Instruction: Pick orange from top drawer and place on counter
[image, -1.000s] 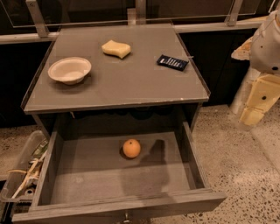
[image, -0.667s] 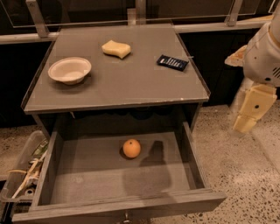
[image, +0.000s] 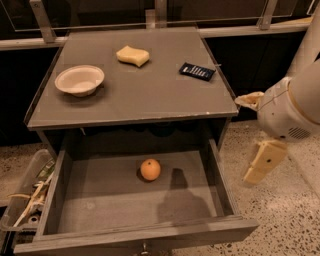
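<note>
orange (image: 150, 169) lies on the bottom of the open top drawer (image: 100, 239), near the middle and a little toward the back, touching no wall. gripper (image: 252, 137) hangs at the right side of the cabinet, outside the drawer and well apart from the fruit. its two pale fingers are spread and hold nothing. on the counter (image: 150, 97) rest a white bowl (image: 79, 80), a yellow sponge (image: 132, 55) and a small dark device (image: 196, 71).
</note>
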